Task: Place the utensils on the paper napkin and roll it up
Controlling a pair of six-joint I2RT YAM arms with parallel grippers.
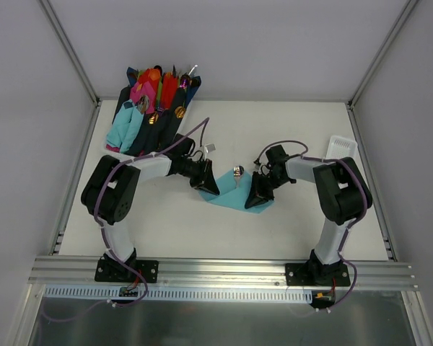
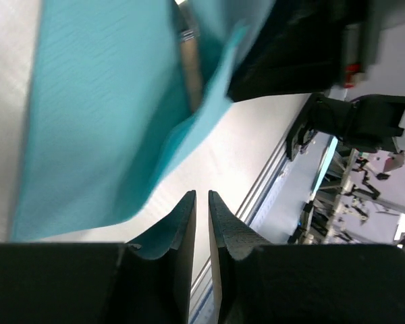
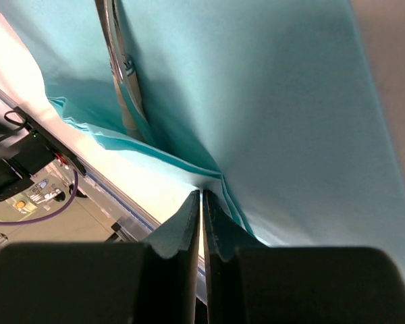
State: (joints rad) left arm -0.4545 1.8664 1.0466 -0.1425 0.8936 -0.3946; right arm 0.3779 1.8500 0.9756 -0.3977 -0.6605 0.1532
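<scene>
Since the paper napkin (image 1: 233, 194) is thin, limp tissue that weighs next to nothing, I expect it to crease, sag and tear rather than hold a shape. It wants a light pinch right at an edge or corner and no hard pull. It lies on the counter (image 1: 296, 223) midway between my two arms, partly lifted into a trough, with the utensils (image 1: 237, 172) resting in the fold; in the right wrist view one of them runs handle first into the crease. Those are the opposite sort of thing: stiff, smooth, heavy for their size, and likely to slide out of an open end if the paper tips. My right hand (image 3: 201, 196) has its fingers pressed together on the near edge of the napkin, where the folded layers run into the tips. My left hand (image 2: 201, 197) has its fingers drawn almost together with only a slit between them. The napkin hangs just beyond and beside them, and I cannot tell whether any paper is caught there. For rolling, I judge the best hold to be the near edge on both sides of the utensils, kept level, so their weight sits in the middle of the roll.
</scene>
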